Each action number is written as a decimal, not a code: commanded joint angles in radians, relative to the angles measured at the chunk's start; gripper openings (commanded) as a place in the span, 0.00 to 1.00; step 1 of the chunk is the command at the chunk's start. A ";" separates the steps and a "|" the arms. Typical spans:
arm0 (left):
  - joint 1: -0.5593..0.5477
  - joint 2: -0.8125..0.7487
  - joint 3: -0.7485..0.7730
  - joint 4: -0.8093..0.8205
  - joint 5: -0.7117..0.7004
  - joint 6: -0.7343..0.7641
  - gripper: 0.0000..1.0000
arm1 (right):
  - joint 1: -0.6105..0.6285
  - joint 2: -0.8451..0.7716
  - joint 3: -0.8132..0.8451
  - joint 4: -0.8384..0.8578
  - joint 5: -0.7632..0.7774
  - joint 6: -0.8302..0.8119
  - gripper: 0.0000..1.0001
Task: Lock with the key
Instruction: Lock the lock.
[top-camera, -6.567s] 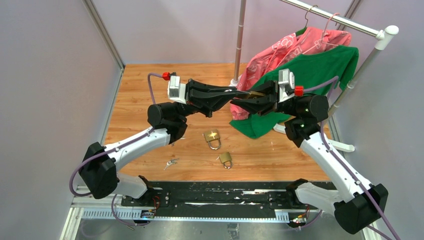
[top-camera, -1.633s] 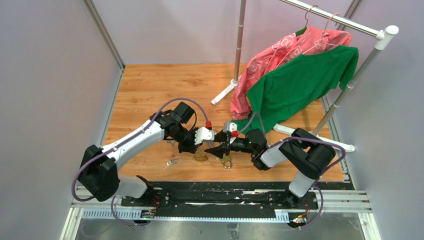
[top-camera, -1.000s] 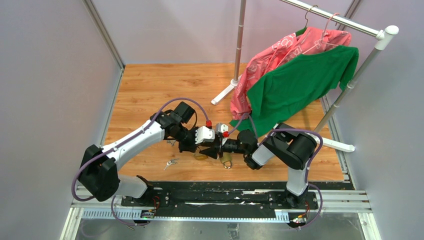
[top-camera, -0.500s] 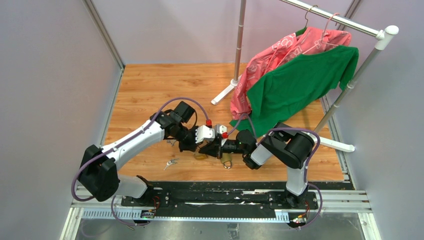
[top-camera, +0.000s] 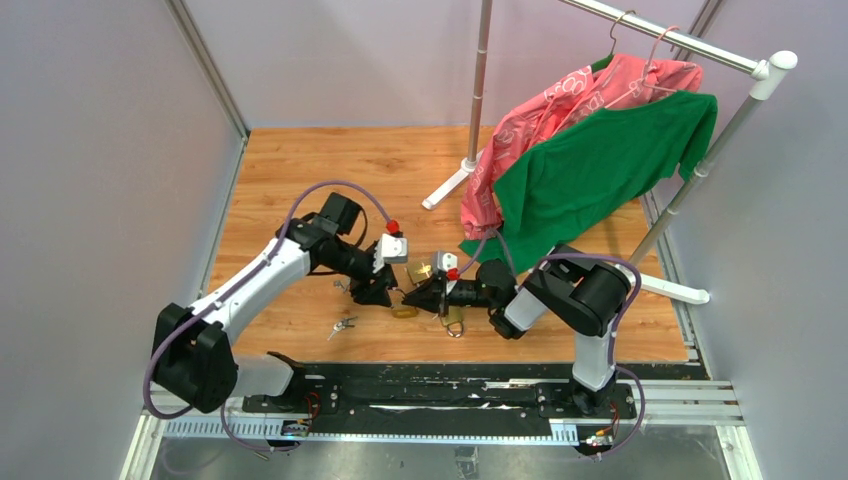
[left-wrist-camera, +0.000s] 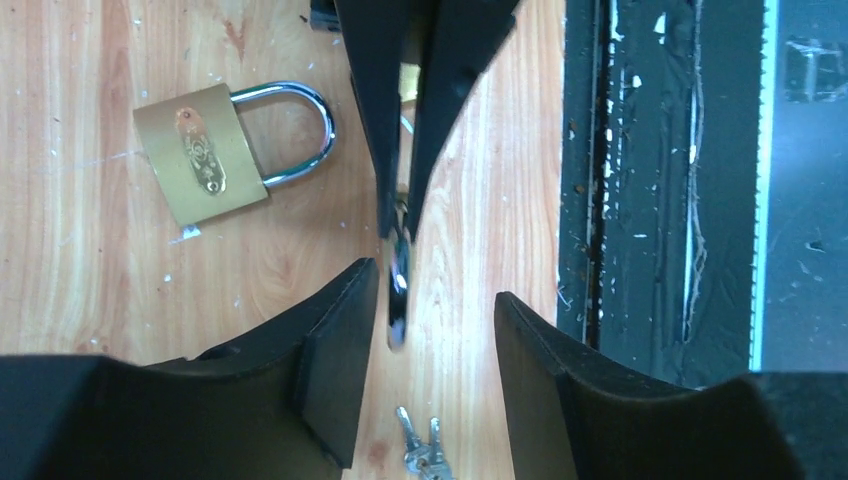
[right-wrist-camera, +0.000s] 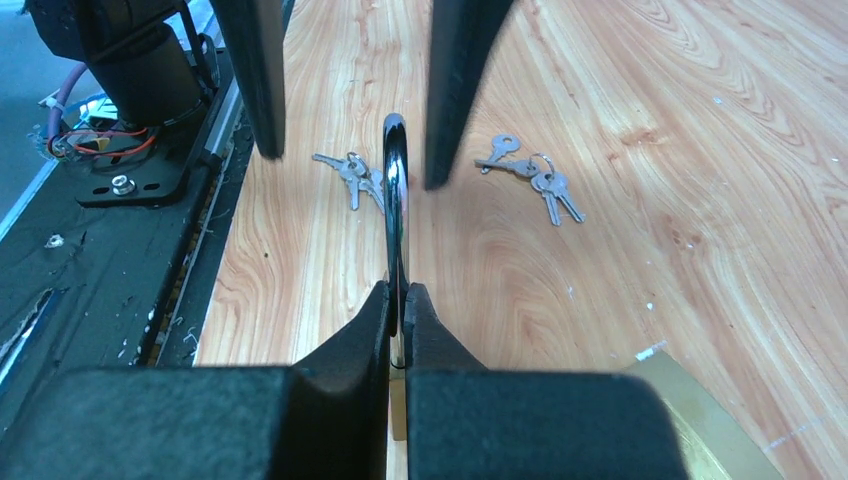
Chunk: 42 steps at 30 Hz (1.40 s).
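Left arm's swung back leftward since half a second ago, and the black left gripper (left-wrist-camera: 432, 290) now stands open around the padlock's shackle, about to take it I reckon. The small brass padlock with steel shackle (right-wrist-camera: 395, 170) is down at the wooden tabletop (right-wrist-camera: 300, 280). Its shackle is pinched in the black right gripper (right-wrist-camera: 398, 295) to steady it, and the silver key bunch (right-wrist-camera: 350, 172) lies just beyond, untouched.

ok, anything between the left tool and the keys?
Only the shackle, pinched by the right tool, sits inside the open left tool. The nearest keys lie uncovered on the wood, back toward its wrist.
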 joint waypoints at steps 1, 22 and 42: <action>0.073 -0.043 -0.059 -0.076 0.202 0.140 0.53 | -0.038 -0.016 -0.034 0.074 -0.043 -0.053 0.00; 0.025 -0.032 -0.163 0.207 0.033 -0.166 0.29 | -0.037 -0.002 -0.050 0.075 0.017 -0.129 0.00; -0.025 -0.046 -0.139 0.197 -0.088 -0.006 0.00 | -0.036 -0.101 -0.069 -0.162 -0.026 -0.206 0.79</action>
